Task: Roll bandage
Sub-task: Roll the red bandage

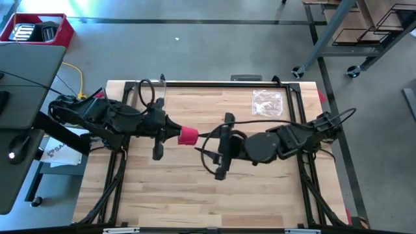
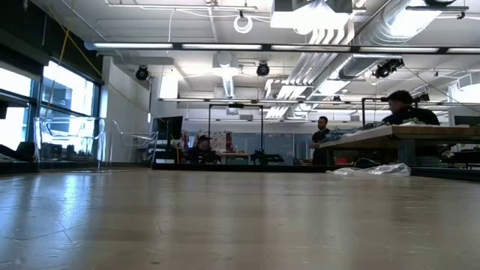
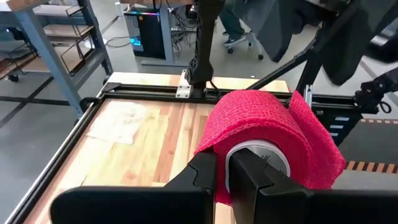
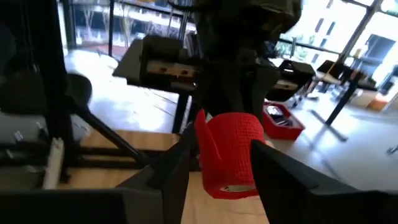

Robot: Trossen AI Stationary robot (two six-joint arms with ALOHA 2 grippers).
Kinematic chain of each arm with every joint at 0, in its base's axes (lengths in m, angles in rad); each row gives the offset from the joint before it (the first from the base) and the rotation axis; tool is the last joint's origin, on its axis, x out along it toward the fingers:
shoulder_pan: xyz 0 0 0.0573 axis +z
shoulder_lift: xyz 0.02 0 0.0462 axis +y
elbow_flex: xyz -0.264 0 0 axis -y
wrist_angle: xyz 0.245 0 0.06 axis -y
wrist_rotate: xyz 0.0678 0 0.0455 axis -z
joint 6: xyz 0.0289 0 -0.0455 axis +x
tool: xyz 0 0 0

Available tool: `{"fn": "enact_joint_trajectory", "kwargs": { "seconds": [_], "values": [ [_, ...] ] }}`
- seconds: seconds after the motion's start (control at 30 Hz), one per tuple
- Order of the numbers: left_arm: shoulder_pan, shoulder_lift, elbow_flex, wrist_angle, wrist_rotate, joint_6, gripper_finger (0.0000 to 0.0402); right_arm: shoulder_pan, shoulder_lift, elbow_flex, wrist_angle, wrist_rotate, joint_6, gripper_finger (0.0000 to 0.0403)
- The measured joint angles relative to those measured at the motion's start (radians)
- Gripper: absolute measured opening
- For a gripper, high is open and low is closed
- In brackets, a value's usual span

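The bandage is a small red roll held above the middle of the wooden surface, between the two arms. The left gripper reaches in from the left side and has its jaws clamped on the roll's pale inner core — in the left wrist view the two dark fingers pinch the end of the bandage, and a loose flap of red fabric stands off the roll's far side. The right gripper comes in from the right and faces the roll just beside its other end; in the right wrist view its jaws stand apart, one on each side of the bandage, and whether the fingers touch the fabric cannot be told. A crinkled clear plastic bag lies on the surface toward the far right corner, well apart from both grippers (the low view shows the bag lying flat, with neither arm in sight). Beyond the surface in that low view, a person sits at a bench in the room behind.
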Motion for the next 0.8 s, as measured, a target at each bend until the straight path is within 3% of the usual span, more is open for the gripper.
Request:
{"fn": "enact_joint_trajectory", "kwargs": {
  "seconds": [0.43,0.63,0.8],
  "values": [
    [0.046,0.022,0.0,-0.016,0.05,-0.071,0.0015,-0.024,0.063,0.0,0.006,0.041,-0.097,0.0094],
    [0.084,0.022,-0.001,-0.012,0.088,-0.24,0.0015,-0.008,0.064,0.001,-0.027,0.169,-0.125,0.0016],
    [0.134,0.02,-0.001,-0.011,0.17,-0.355,0.0015,-0.003,0.064,0.001,-0.026,0.181,-0.113,0.0009]
  ]
}}
